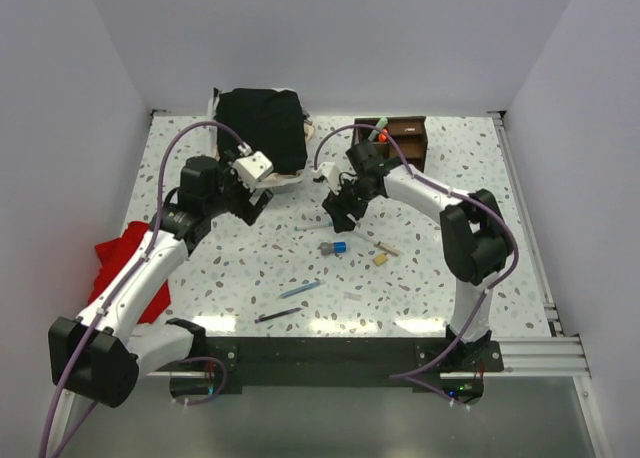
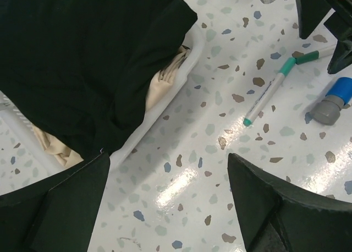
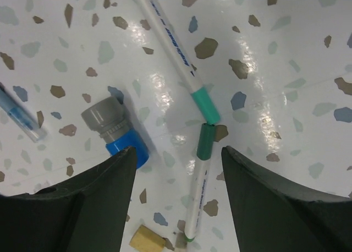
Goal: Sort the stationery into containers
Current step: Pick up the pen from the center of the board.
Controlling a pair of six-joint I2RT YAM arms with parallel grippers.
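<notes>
While we are hovering our right gripper (image 3: 177, 153) half open and empty above the table (image 3: 286, 54), a white pen (image 3: 168, 40) is lying beneath it slanting up-left. Its teal cap is meeting a second pen (image 3: 197, 197), which is pointing down toward the tan eraser (image 3: 147, 241). Our left gripper (image 2: 168, 164) is gaping, empty.

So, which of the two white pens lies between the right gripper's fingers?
The white pen with the dark green cap, running down between the fingers; the white pen with the light teal cap lies beyond them.
</notes>
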